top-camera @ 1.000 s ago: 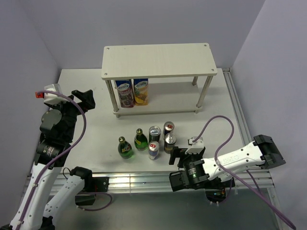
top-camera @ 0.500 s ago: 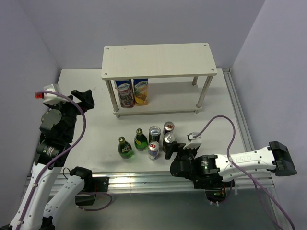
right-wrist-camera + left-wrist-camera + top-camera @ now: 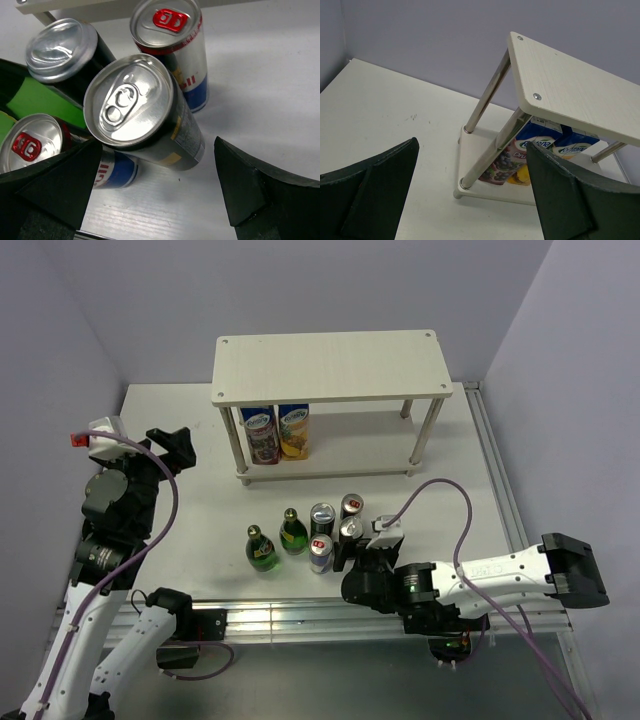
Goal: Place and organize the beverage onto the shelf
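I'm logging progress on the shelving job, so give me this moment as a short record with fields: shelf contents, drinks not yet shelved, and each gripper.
Shelf: two-tier cream wood-look rack; top board bare, two juice cartons on the lower board.
Not yet shelved: two green glass bottles, two black cans, two slim blue-and-silver cans, upright in a cluster in front of the rack.
Left gripper: open, empty, raised at the left, facing the rack.
Right gripper: open, one finger on each side of the nearer black can.
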